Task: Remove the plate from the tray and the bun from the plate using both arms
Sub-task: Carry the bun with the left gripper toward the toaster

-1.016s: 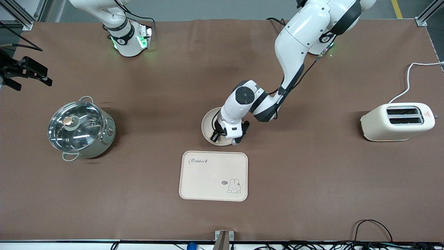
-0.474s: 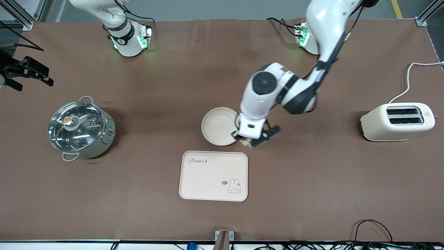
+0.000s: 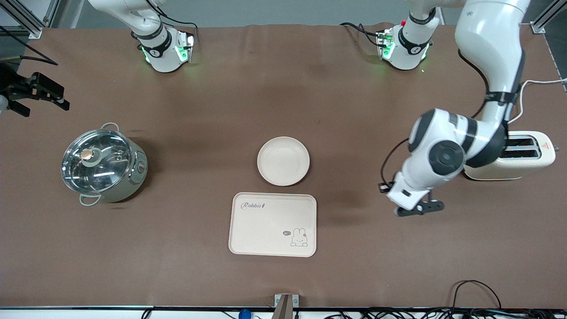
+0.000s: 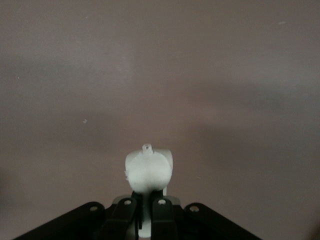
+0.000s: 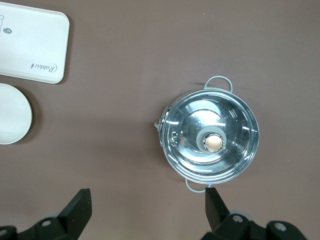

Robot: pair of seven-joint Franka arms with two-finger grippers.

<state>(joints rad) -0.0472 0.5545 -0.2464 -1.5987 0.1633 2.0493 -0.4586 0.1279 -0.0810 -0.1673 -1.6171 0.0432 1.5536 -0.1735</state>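
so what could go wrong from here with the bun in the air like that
The left gripper pinches the soft bun by a small part only, over bare table, so it may slip or tear loose and drop. The left arm's elbow hangs close above the toaster; a low swing could knock it. The right gripper waits open above the pot, little risk there.

The front camera looks down from high across the brown counter [image 3: 177, 274]. The right wrist camera looks straight down, sharing the lidded steel pot [image 3: 102, 165] [image 5: 210, 141]. The left wrist camera looks close onto bare counter.
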